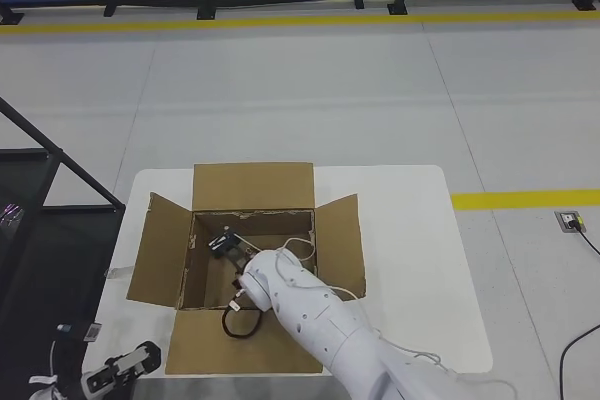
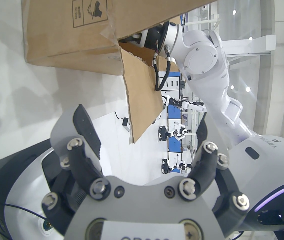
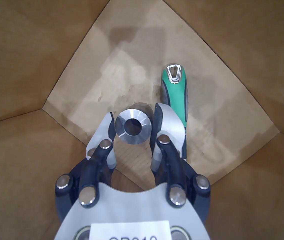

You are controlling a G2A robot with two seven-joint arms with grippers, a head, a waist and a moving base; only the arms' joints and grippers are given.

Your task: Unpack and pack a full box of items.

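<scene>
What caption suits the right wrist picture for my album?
Right gripper at a hollow metal cylinder beside a green-handled tool inside the cardboard box.

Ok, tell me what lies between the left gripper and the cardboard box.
Only a bare strip of white table, seen in the top view, separates left gripper and cardboard box.

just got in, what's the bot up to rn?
The right gripper is down inside the open cardboard box on the table, set around a hollow metal cylinder on the box floor; can't tell if it's clamped yet. A green-handled tool lies right beside it. The left gripper is open, holding nothing, outside the box near one flap.
</scene>
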